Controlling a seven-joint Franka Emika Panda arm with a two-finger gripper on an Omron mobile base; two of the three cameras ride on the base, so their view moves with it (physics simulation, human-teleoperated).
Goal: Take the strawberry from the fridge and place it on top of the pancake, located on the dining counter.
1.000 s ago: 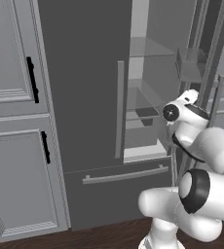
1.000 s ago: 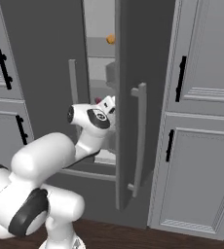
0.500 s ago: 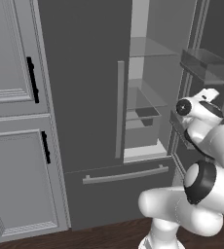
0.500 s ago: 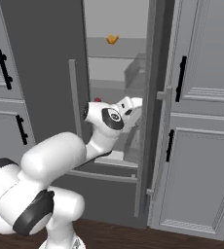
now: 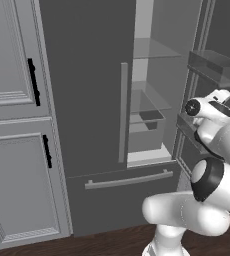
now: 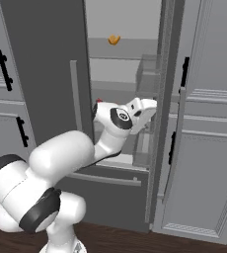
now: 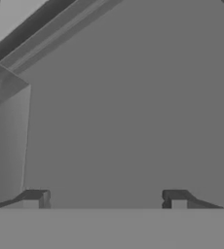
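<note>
I'm at the fridge (image 5: 87, 90) with its right door swung open, end effector (image 7: 104, 197) spread wide and empty, strawberry (image 6: 98, 101) on the shelf just behind my wrist — next: reach in, close on it

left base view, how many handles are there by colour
black cabinet handles: 2, one on the upper door and one on the lower door
grey fridge bar handles: 2, one upright on the shut door and one level on the bottom drawer
total: 4
</note>
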